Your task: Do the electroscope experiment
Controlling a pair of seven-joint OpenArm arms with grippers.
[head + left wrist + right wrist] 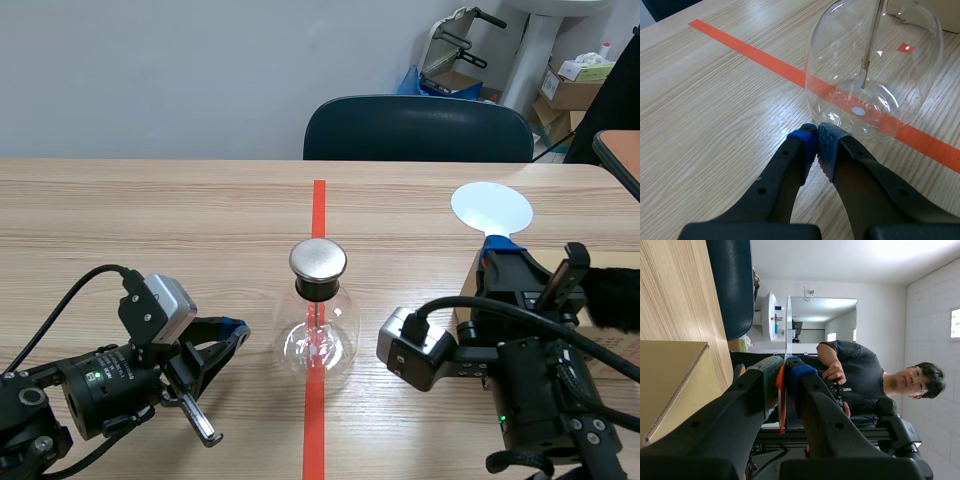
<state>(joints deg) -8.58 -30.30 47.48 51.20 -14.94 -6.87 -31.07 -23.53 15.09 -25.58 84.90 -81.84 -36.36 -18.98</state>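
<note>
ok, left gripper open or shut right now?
Shut, on nothing: in the left wrist view the left gripper has its pads pressed together with nothing between them, tips close beside the base of the glass electroscope flask.

Wall [150,70]: plain, pale grey
Table [130,215]: light wood grain
Chair [418,130]: dark blue, drawn up at far edge
Boxes [572,88]: cardboard, far right corner

— We see a clear glass flask [317,340] with a silver cap [318,259].
— And we note the pale wood-grain bench [150,220], a white disc [491,208], a navy chair [418,128].
</note>
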